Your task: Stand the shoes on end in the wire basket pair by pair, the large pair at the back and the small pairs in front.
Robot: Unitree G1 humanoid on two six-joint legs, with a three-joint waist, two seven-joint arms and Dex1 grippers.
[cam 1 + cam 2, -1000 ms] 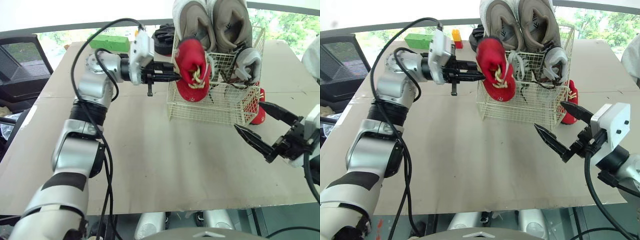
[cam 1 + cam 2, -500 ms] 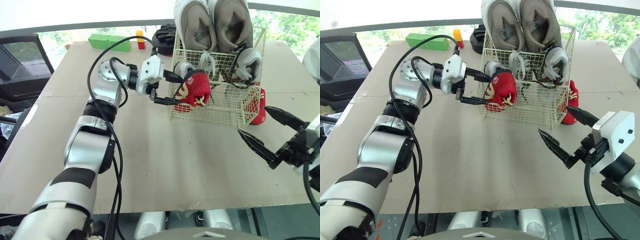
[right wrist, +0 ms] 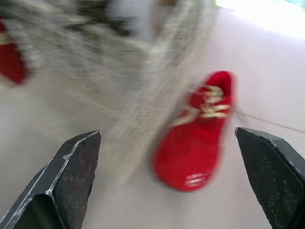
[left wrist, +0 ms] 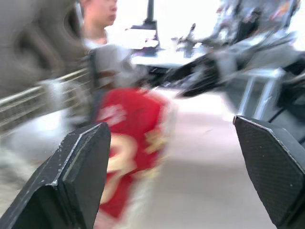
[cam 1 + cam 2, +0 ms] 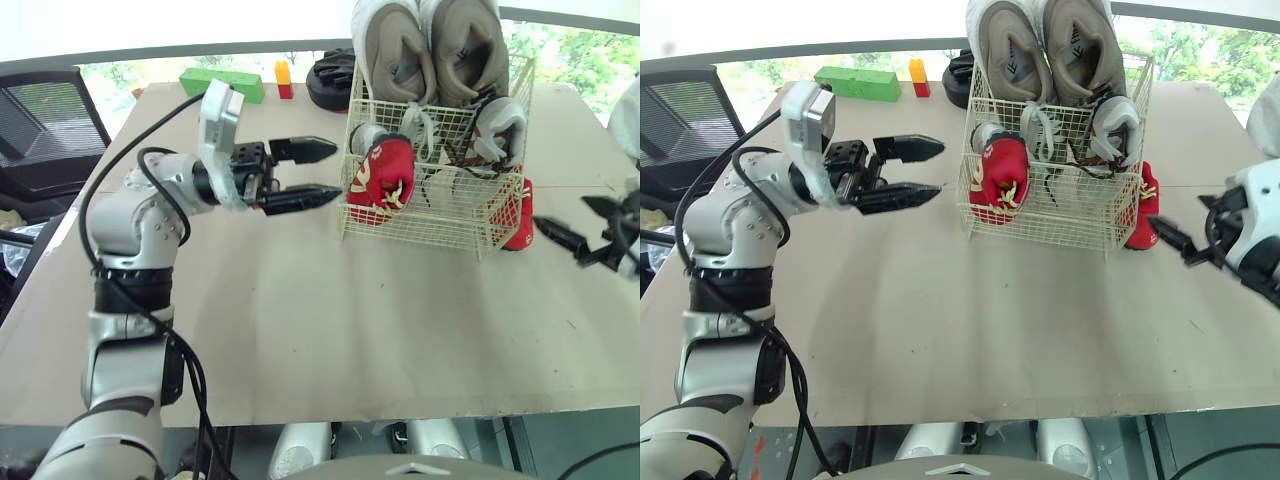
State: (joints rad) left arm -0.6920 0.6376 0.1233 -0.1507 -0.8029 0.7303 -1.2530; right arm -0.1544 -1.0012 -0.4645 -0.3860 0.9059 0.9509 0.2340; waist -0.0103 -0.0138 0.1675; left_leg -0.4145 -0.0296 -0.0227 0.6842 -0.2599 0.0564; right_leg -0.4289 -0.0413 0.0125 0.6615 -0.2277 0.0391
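Beside the wire basket (image 5: 440,216) stands a red shoe (image 5: 518,214); left fingers (image 5: 295,199), right fingers (image 3: 71,191) spread.

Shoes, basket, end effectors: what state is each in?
wire basket: upright, partly filled
large tan pair: on end, at back
grey shoes: inside basket, in front
red shoe: inside, on end, front
other red shoe: outside basket, on table
left end effector: open, empty
right end effector: open, empty

A flat brown tabletop (image 5: 300,330) spans the foreground. A black mesh office chair (image 5: 40,110) stands at its left edge. Daylit windows (image 5: 585,45) behind show green foliage.
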